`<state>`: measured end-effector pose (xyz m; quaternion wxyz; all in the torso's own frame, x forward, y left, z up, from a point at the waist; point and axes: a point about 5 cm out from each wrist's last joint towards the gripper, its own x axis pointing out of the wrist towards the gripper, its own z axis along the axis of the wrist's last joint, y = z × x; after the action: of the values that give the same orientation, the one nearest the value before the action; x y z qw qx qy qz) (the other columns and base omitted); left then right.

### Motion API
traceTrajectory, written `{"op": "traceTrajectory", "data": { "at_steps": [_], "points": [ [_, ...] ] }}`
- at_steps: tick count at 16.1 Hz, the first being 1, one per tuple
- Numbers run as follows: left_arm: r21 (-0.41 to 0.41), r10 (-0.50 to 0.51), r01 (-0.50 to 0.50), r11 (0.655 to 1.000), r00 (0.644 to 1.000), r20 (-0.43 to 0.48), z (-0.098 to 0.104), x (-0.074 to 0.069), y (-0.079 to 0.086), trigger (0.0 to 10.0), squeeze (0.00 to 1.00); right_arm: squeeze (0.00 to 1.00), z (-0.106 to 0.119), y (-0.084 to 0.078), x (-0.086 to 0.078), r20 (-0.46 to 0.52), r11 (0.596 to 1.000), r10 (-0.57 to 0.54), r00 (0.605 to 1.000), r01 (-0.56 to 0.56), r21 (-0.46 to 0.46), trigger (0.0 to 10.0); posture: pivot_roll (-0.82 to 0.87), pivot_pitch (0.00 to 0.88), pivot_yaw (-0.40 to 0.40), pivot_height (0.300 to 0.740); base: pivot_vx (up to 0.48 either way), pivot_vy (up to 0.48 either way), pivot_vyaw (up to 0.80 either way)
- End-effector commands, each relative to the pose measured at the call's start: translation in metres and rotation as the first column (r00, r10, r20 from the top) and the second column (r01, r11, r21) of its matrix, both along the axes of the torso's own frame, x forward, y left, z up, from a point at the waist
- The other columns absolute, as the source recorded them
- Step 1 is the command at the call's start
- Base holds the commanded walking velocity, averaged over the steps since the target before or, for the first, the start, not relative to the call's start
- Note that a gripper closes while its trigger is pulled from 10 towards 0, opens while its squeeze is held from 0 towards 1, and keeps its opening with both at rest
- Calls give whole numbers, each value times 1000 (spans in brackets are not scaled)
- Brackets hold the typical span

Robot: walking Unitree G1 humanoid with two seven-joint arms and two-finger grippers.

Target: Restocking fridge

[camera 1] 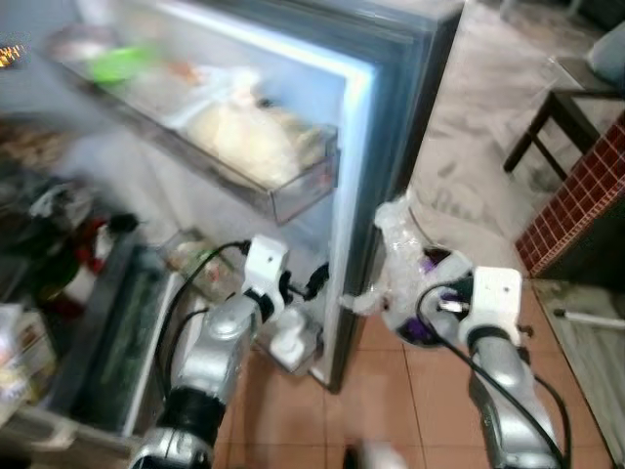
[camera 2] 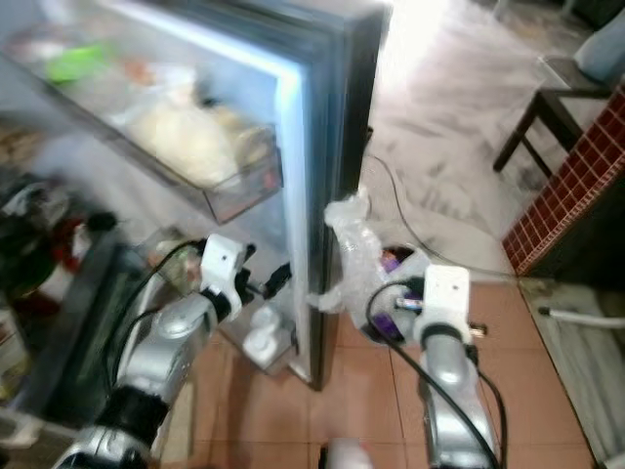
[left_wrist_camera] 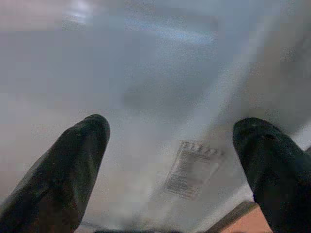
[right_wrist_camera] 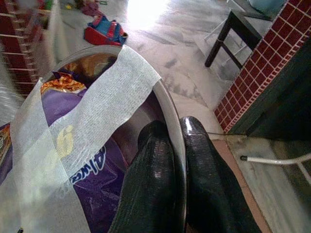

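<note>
The fridge door [camera 1: 356, 186] stands open, and its upper shelf [camera 1: 298, 191] holds a pale wrapped bundle [camera 1: 249, 137]. My left gripper [camera 1: 308, 283] is open, held low beside the door's inner face. In the left wrist view its fingers [left_wrist_camera: 73, 165] are spread wide before the white door lining and a label [left_wrist_camera: 194, 167]. Right of the door's edge, my right gripper [right_wrist_camera: 167, 133] is shut on the rim of a steel bowl [right_wrist_camera: 163, 97]. The bowl [camera 1: 420, 327] holds purple packets [right_wrist_camera: 82, 145] under crumpled clear wrap [camera 1: 395, 254].
Inside the fridge at left are blurred bottles and containers [camera 1: 83, 259]. A white bottle [camera 1: 288, 342] sits in the low door shelf. A dark table [camera 1: 557, 112], a red tiled wall [camera 1: 576, 205] and a white pipe [camera 1: 586, 318] are at right. Tiled floor lies ahead.
</note>
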<state>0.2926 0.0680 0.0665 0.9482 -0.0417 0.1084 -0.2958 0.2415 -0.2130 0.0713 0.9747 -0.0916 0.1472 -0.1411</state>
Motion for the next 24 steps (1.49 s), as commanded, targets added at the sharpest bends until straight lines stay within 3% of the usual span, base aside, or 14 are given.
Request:
{"op": "traceTrajectory", "data": {
  "at_steps": [1, 9, 12, 15, 17, 21, 24],
  "points": [
    [23, -24, 24, 999, 1000, 8, 1, 0, -3, 10000, 0, 0, 8, 2, 3, 33, 1000, -4, 999, 4, 3, 10000, -12, 0, 11, 740, 274, 0, 0],
    [48, -39, 38, 998, 999, 25, 2, 3, -8, 10000, 0, 0, 7, -9, -3, 3, 996, -61, 998, 61, -71, 10000, -21, 0, 21, 740, 390, 0, 0],
    [62, -41, 39, 997, 999, 30, 2, 5, -11, 10000, 0, 0, 5, -26, -11, -24, 982, -150, 988, 147, -120, 10000, -30, 0, 25, 740, 400, 0, 0],
    [59, -41, 39, 997, 999, 34, 3, 7, -14, 10000, 0, 0, 6, -32, -13, -16, 979, -182, 983, 179, -101, 10000, -40, 0, 27, 740, 421, 0, 0],
    [24, 0, -1, 1000, 999, 35, 6, 10, -14, 10000, 0, 0, 4, -34, -13, -19, 977, -189, 982, 186, -102, 10000, -40, 0, 26, 740, 0, 0, 0],
    [60, 4, -8, 998, 998, 62, 5, 9, -11, 10000, 0, 0, 12, -37, -1, 20, 969, -211, 977, 212, -128, 10000, -29, 0, 24, 740, 0, -70, 0],
    [62, 7, -11, 998, 998, 64, 4, 9, -10, 10000, 0, 0, 12, -42, -2, 15, 961, -231, 973, 230, -154, 10000, -29, 0, 23, 740, 0, -403, 0]
  ]
}}
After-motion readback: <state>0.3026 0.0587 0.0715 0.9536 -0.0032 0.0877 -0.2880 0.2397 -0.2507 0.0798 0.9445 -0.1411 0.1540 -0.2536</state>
